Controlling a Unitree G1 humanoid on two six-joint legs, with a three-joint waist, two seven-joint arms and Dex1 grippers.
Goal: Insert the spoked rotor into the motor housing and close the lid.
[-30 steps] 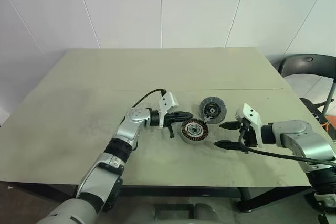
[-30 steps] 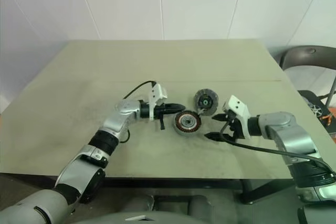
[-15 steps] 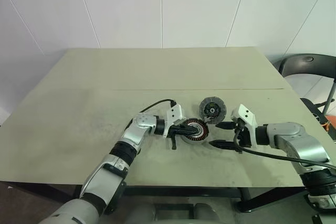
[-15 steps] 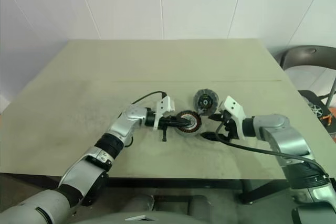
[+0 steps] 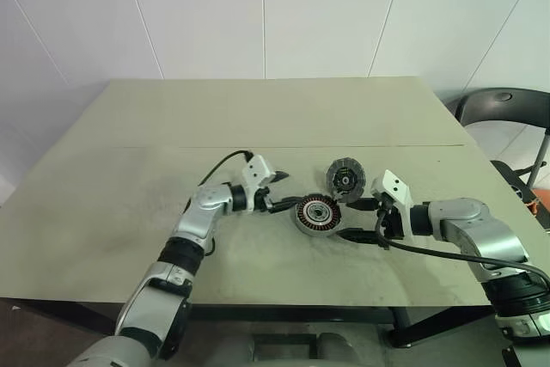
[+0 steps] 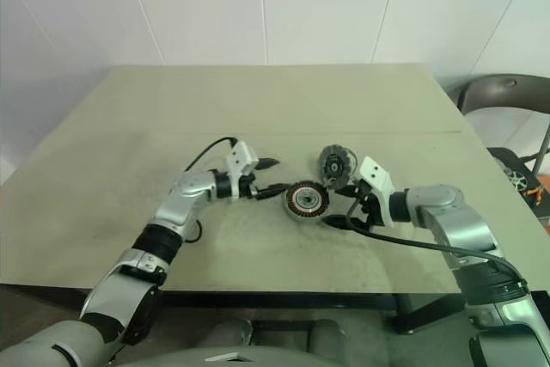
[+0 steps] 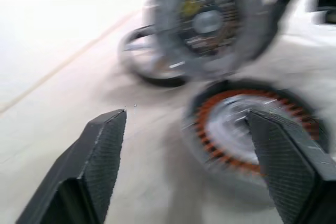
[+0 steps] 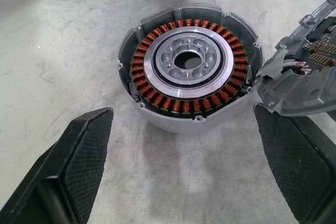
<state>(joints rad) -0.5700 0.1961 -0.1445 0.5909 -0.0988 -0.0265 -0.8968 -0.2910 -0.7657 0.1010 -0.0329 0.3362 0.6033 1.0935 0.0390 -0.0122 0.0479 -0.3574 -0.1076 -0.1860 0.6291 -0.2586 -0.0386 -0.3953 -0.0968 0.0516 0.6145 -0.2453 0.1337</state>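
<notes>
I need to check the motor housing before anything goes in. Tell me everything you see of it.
The motor housing is a short round silver-grey cup, lying flat and open-topped on the table. Inside runs a ring of coppery windings around a silver hub with a dark centre hole. A grey lid part touches its rim on one side. Neither end effector holds it.

Silver arms, black textured claws [image 5: 279,192]

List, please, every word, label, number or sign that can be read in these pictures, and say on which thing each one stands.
None can be read.
The lid carries a small yellow mark and pale stripes on its dark face: too blurred to read.
The motor housing shows copper windings and bare metal, with no writing visible.
The table, the left hand and the right hand show no label.
</notes>
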